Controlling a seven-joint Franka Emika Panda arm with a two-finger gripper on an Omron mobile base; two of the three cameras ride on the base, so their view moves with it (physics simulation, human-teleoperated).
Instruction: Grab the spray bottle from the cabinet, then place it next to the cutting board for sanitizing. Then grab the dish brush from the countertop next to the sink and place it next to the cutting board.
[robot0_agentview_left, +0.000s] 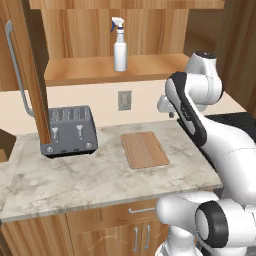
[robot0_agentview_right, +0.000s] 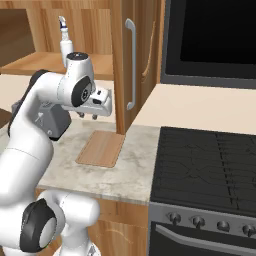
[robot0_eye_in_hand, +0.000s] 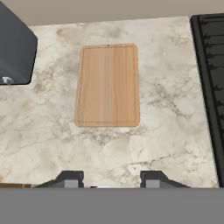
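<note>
The white spray bottle (robot0_agentview_left: 119, 47) with its blue-white trigger head stands upright on the shelf of the open wooden cabinet (robot0_agentview_left: 100, 70); its top also shows behind my arm (robot0_agentview_right: 63, 37). The cutting board (robot0_agentview_left: 144, 149) (robot0_agentview_right: 102, 148) (robot0_eye_in_hand: 108, 85) lies flat on the marbled countertop (robot0_agentview_left: 75, 175). My gripper (robot0_agentview_right: 87, 116) (robot0_eye_in_hand: 111, 180) hangs above the board, pointing down at it, well below and to the right of the bottle. Its fingertips (robot0_eye_in_hand: 70, 178) stand apart with nothing between them. The dish brush and the sink are out of view.
A dark grey toaster (robot0_agentview_left: 70, 131) (robot0_eye_in_hand: 13, 48) sits left of the board. The open cabinet door (robot0_agentview_left: 30, 75) with its grey bar handle (robot0_agentview_right: 132, 65) juts out over the counter. A black stovetop (robot0_agentview_right: 210, 160) (robot0_eye_in_hand: 212, 65) borders the counter on the right.
</note>
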